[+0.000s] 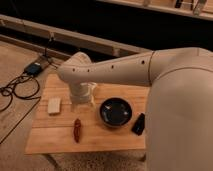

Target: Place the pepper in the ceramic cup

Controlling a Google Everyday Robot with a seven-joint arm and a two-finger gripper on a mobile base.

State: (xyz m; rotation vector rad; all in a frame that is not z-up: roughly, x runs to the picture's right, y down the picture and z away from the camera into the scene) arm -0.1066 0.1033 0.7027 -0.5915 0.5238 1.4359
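- The pepper (77, 130) lies free near the worktop's (45, 142) front edge, lengthwise front to back (I'd close across its narrow width).
- The tool (83, 100) hangs just behind it, spread wide, holding nothing.
- The ceramic cup I cannot pick out.

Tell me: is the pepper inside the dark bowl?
No, the pepper lies on the wooden table, left of the dark bowl and nearer the camera than the claw, which hangs above the table.
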